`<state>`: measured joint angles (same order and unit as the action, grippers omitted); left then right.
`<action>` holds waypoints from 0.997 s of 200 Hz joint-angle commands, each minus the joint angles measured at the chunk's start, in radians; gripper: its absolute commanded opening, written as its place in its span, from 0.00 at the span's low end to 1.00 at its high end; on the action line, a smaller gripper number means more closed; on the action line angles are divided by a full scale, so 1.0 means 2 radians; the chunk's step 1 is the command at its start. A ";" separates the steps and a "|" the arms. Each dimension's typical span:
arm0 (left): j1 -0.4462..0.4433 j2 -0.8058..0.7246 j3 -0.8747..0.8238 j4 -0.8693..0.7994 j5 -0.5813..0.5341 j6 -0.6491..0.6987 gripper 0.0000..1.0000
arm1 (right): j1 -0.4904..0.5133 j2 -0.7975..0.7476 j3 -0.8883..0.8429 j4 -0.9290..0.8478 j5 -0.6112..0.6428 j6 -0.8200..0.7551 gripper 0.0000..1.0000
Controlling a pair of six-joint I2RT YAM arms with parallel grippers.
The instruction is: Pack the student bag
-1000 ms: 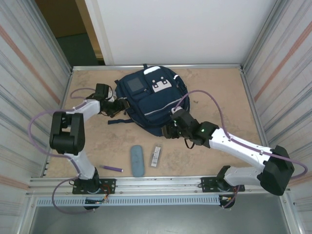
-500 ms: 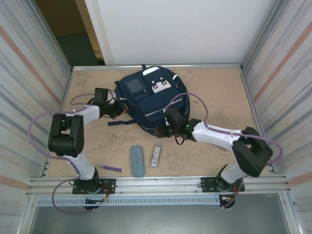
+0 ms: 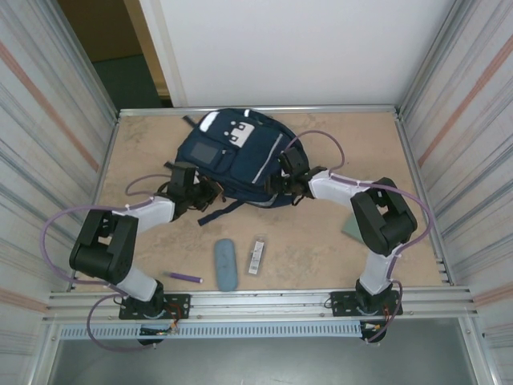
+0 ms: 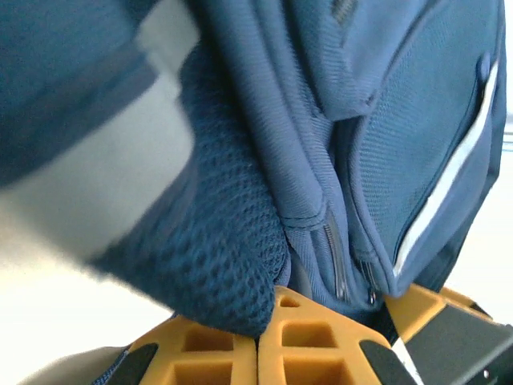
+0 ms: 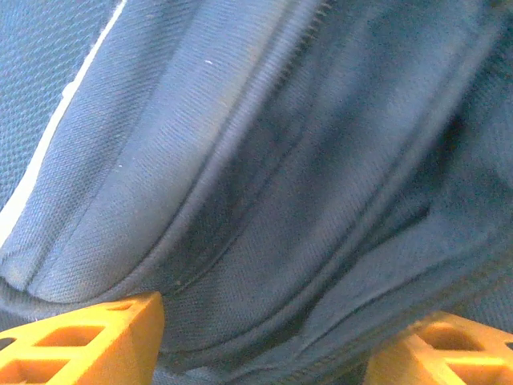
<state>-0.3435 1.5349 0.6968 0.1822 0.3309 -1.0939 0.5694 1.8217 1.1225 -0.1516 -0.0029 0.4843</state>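
Now near far table edge: bag mesh pinched in closed left jaws; wide-spread right jaws pressed against its side, probably steadying for packing.

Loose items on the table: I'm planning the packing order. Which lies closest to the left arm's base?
The thin purple pen, left of the grey-blue pouch and the small flat packet.

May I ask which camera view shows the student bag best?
The top external view: the student bag appears whole, patch and stripes included. The left wrist view gives a close-up of its mesh and zip; the right wrist view, its seams.
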 commanded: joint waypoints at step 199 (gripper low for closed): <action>-0.109 -0.052 0.057 -0.018 0.074 -0.225 0.00 | 0.199 -0.070 -0.103 0.198 0.099 -0.035 0.59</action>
<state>-0.5262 1.4788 0.7555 0.1074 0.3958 -1.4868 0.9630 1.6310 0.8700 0.1490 0.0887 0.4633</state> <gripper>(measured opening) 0.046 0.606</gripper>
